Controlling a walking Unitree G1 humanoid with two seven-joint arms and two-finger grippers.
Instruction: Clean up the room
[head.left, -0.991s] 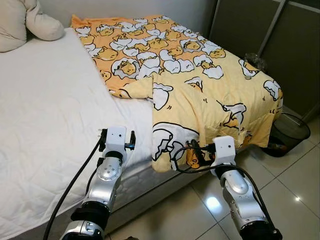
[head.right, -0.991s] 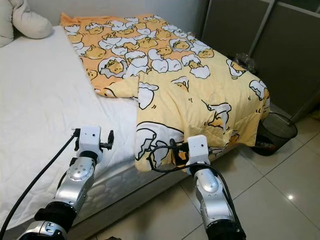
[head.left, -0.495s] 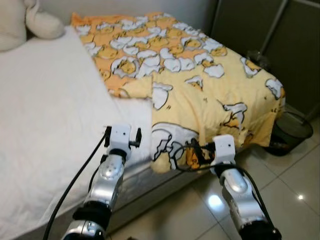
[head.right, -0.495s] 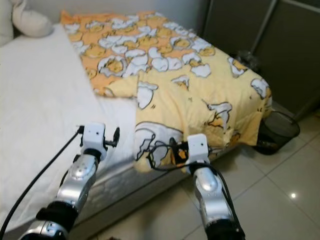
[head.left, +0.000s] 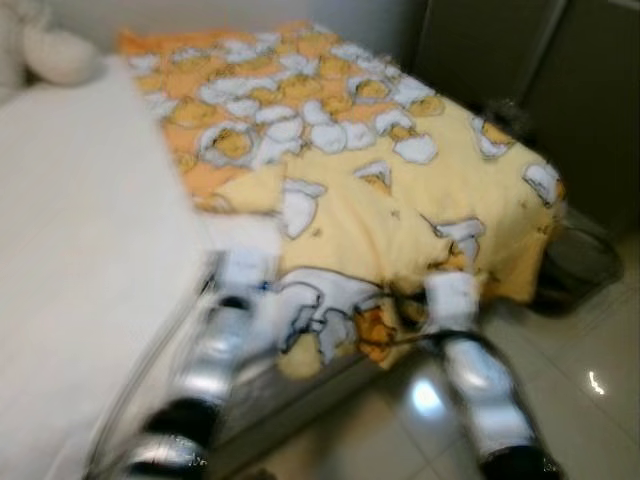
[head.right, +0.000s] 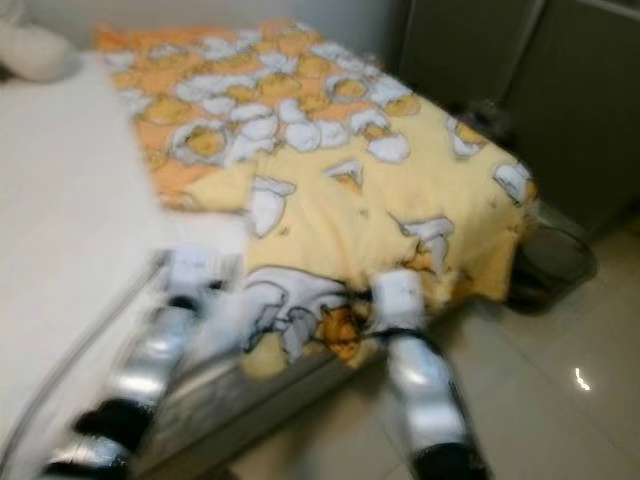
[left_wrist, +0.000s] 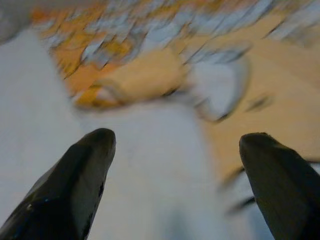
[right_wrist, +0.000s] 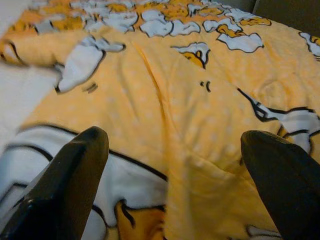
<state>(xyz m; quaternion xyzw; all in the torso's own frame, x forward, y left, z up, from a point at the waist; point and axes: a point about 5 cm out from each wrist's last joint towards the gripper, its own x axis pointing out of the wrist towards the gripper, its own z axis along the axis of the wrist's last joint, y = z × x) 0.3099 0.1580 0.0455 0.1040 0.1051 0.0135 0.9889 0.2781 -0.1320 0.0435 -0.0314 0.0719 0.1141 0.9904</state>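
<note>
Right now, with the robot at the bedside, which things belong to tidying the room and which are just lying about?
Part of the job:
yellow blanket, rumpled, hanging over the bed's edge
left gripper, open, over the white sheet
right gripper, open, over the blanket

Just there:
pillow
black mesh bin
dark wardrobe doors

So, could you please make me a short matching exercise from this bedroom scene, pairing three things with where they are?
Things:
1. blanket
2. pillow
3. bin

Places:
A. on the floor at the bed's right corner
B. at the far left end of the bed
C. spread over the right side of the bed

Pairs: 1-C, 2-B, 3-A
</note>
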